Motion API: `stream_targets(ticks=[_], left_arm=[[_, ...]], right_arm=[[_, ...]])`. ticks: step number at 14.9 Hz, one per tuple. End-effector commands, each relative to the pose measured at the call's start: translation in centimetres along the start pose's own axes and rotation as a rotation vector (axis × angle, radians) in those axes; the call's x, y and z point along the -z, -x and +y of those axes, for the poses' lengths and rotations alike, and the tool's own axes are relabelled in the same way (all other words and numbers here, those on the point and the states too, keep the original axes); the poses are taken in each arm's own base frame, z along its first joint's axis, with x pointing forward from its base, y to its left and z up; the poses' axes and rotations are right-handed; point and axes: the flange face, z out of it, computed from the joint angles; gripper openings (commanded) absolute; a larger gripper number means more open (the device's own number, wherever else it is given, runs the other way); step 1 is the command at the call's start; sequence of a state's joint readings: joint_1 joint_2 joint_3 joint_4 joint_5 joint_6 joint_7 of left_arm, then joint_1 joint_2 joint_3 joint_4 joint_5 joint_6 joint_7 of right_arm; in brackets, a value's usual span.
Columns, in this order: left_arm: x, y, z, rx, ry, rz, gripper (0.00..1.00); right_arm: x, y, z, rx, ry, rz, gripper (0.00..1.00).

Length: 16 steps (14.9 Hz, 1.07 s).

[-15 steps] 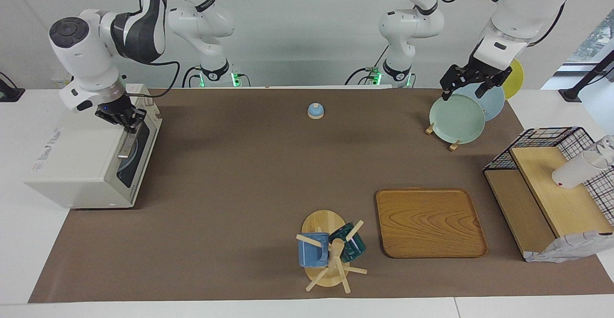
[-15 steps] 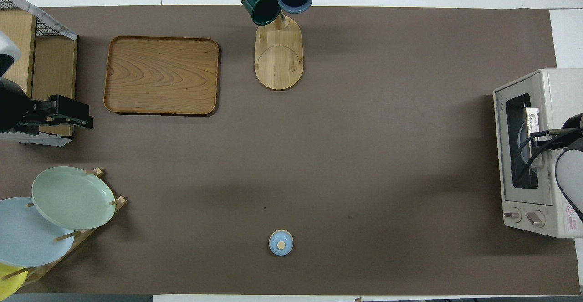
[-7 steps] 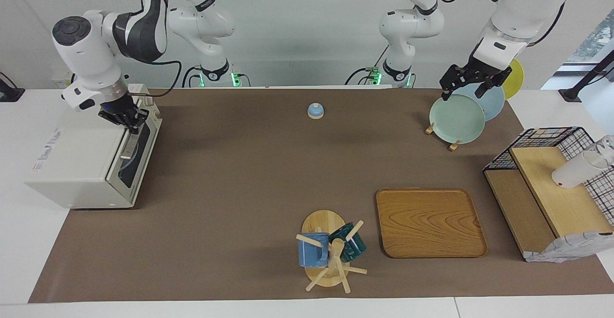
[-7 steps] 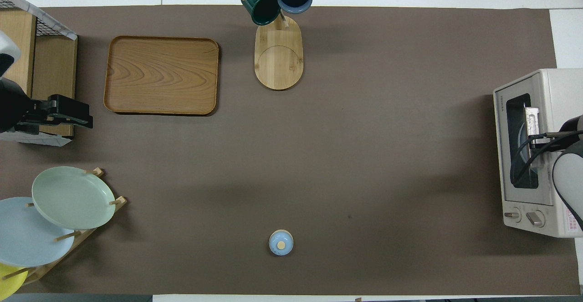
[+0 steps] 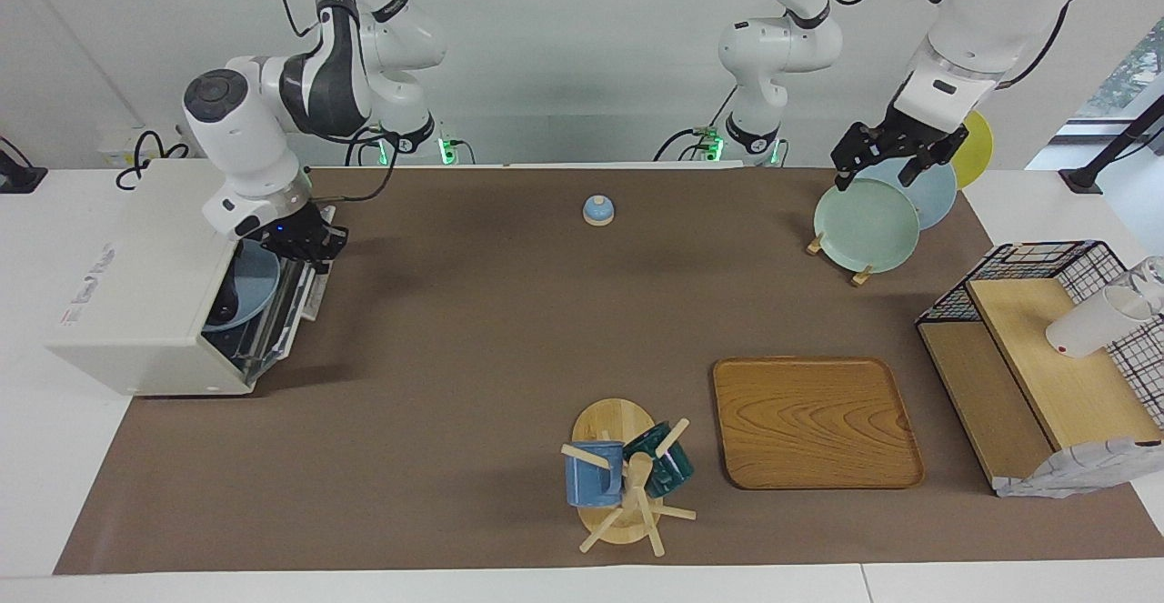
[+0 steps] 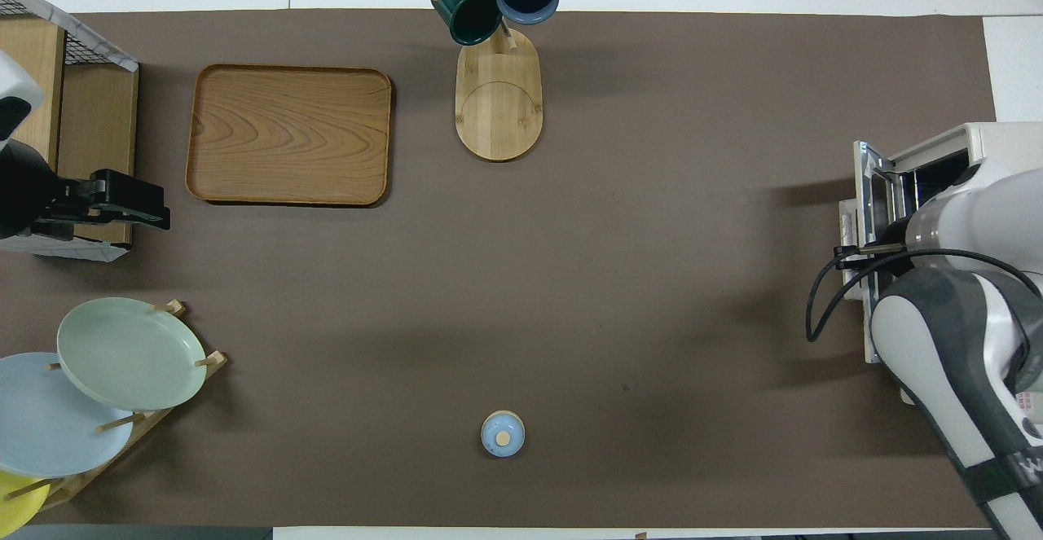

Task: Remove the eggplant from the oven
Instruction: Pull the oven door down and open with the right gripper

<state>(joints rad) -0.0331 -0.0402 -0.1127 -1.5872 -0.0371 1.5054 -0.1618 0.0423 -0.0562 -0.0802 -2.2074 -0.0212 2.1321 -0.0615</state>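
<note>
The off-white oven [image 5: 136, 294] stands at the right arm's end of the table, and its drop-down door [image 5: 300, 298] hangs well open. My right gripper [image 5: 305, 244] is shut on the door's bar handle. In the overhead view the right arm covers most of the oven [image 6: 998, 137] and only the door's edge [image 6: 868, 222] shows. A blue plate [image 5: 244, 298] sits inside on the rack. A small dark shape lies on it; I cannot tell if it is the eggplant. My left gripper [image 5: 896, 166] waits open beside the plate rack.
A plate rack [image 5: 864, 221] holds green, blue and yellow plates. A wooden tray [image 5: 814, 421] and a mug tree [image 5: 627, 485] with blue and teal mugs stand farther from the robots. A wire basket shelf [image 5: 1046, 348] is at the left arm's end. A small blue lidded pot [image 5: 597, 210] sits near the robots.
My right gripper has pulled the handle out and down, away from the oven. The door has gone from shut to open and the blue plate inside now shows. The left arm has not moved.
</note>
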Motion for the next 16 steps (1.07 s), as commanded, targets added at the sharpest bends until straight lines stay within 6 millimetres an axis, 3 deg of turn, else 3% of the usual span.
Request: stream_targets(ticks=[1,3,8,12,14,16], left_arm=[[0.5,0.2,0.1,0.006,0.011,0.017,1.0],[0.5,0.2,0.1,0.006,0.011,0.017,1.0],[0.5,0.1,-0.2,0.011,0.011,0.017,1.0],[0.5,0.1,-0.3,0.009,0.013,0.017,1.0],[0.5,0.2,-0.1,0.005,0.011,0.017,1.0],[0.5,0.2,-0.1,0.005,0.011,0.017,1.0]], right_arm=[[-3.9,-1.5,3.5,-0.017,0.04,0.042,0.0],[-5.0,-1.6,1.6,0.009,0.039,0.062,0.0],[-8.2,-1.8,1.4,-0.023,0.03,0.059,0.0],[-8.8,-1.4,1.2,-0.065,-0.009,0.046,0.0],[-8.9,-1.4,-0.4,-0.075,-0.032,0.04,0.0],[-8.7,-1.3,-0.5,-0.086,-0.041,0.032,0.0]])
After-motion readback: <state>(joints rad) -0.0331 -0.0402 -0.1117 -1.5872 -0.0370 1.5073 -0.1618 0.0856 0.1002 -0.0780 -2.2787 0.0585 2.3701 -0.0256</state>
